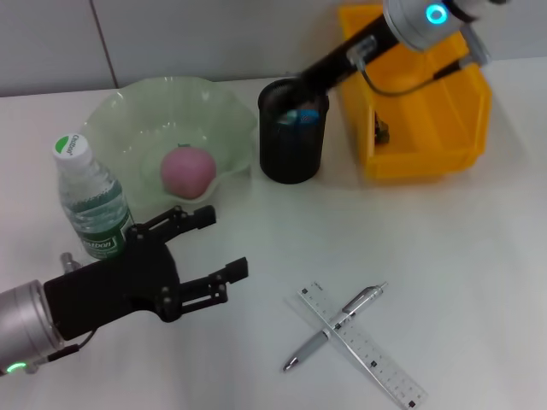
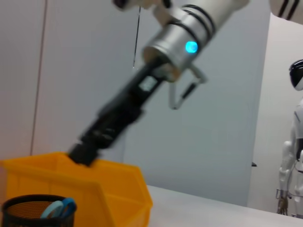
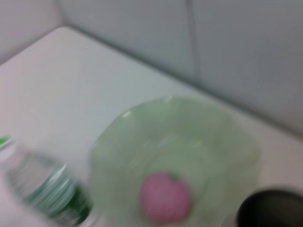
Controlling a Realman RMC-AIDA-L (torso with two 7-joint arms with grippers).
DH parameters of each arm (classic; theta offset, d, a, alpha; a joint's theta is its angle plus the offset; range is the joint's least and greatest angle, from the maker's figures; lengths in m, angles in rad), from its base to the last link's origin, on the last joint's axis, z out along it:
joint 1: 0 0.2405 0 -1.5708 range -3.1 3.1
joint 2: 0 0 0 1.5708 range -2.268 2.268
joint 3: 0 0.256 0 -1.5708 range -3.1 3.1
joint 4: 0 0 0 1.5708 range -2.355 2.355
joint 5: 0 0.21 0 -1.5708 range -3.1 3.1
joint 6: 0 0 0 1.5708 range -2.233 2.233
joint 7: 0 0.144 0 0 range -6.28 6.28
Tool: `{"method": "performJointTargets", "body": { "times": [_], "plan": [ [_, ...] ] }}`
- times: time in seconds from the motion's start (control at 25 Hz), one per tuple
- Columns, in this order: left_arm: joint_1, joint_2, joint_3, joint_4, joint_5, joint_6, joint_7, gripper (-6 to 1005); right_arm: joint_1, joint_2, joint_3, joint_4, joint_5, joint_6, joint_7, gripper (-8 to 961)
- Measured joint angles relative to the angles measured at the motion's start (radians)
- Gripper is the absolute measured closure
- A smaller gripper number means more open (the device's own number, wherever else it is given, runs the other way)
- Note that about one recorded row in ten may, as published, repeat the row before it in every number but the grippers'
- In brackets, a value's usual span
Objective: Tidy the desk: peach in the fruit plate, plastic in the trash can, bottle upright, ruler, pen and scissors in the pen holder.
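The pink peach lies in the pale green fruit plate. To its left the bottle stands upright. Blue scissors sit inside the black mesh pen holder. My right gripper hangs just above the holder's rim, beside the yellow trash can. The pen lies crossed over the ruler on the desk at the front. My left gripper hovers open and holds nothing, right of the bottle. The bottle is plastic.
A small dark item lies inside the trash can. Bare desk stretches between the pen holder and the ruler, and to the right of them. A grey wall runs behind the desk.
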Motion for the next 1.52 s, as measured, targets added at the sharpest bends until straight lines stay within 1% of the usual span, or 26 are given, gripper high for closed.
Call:
{"method": "performJointTargets", "body": {
  "times": [0.04,0.08,0.12,0.2,0.24,0.28,0.4,0.44,0.48,0.6,0.64,0.72,0.8,0.84,0.88,1.04,1.52],
  "plan": [
    [0.001,0.004,-0.002,-0.002,0.000,0.000,0.000,156,-0.008,0.002,-0.002,-0.013,0.004,-0.082,0.021,338],
    [0.001,0.004,-0.002,-0.002,0.000,0.000,0.000,156,-0.008,0.002,-0.002,-0.013,0.004,-0.082,0.021,339],
    [0.003,0.009,-0.002,-0.005,0.000,0.000,0.000,156,-0.007,0.002,-0.005,-0.013,0.004,-0.114,0.036,339],
    [0.003,0.009,-0.002,-0.005,0.000,0.000,0.000,156,-0.007,0.003,-0.020,-0.012,0.004,-0.165,0.070,339],
    [0.011,0.018,-0.003,-0.008,0.000,-0.006,0.000,156,-0.010,0.003,-0.056,-0.009,-0.001,-0.204,0.118,339],
    [0.019,0.023,-0.004,-0.008,0.000,-0.011,0.001,156,-0.010,0.003,-0.056,-0.009,-0.001,-0.204,0.118,339],
    [0.030,0.027,-0.017,-0.008,0.000,-0.015,0.002,156,-0.020,0.005,-0.126,-0.006,-0.018,-0.221,0.192,338],
    [0.035,0.029,-0.026,-0.009,-0.001,-0.015,0.002,156,-0.023,0.005,-0.185,0.007,-0.022,-0.221,0.231,338],
    [0.035,0.029,-0.026,-0.009,-0.001,-0.015,0.002,156,-0.023,0.005,-0.185,0.007,-0.022,-0.221,0.231,338],
    [0.041,0.032,-0.028,-0.008,-0.001,-0.017,0.003,156,-0.013,0.010,-0.263,0.063,-0.021,-0.204,0.272,338],
    [0.042,0.033,-0.029,-0.008,-0.001,-0.019,0.004,156,-0.002,0.013,-0.308,0.096,-0.018,-0.187,0.290,338],
    [0.047,0.033,-0.029,-0.009,-0.001,-0.022,0.005,156,0.002,0.015,-0.328,0.107,-0.016,-0.178,0.298,338],
    [0.050,0.033,-0.029,-0.009,-0.001,-0.024,0.007,157,0.012,0.017,-0.371,0.123,-0.008,-0.161,0.318,338],
    [0.052,0.034,-0.029,-0.009,-0.001,-0.024,0.007,157,0.022,0.018,-0.412,0.136,0.007,-0.151,0.340,338],
    [0.052,0.034,-0.029,-0.009,-0.001,-0.024,0.007,157,0.022,0.018,-0.412,0.136,0.007,-0.151,0.340,338],
    [0.060,0.038,-0.029,-0.009,-0.001,-0.023,0.001,157,0.036,0.019,-0.487,0.166,0.016,-0.128,0.374,338],
    [0.070,0.040,-0.024,-0.009,0.000,-0.013,0.001,157,0.046,0.020,-0.582,0.239,0.041,-0.039,0.404,338]
  ]
}}
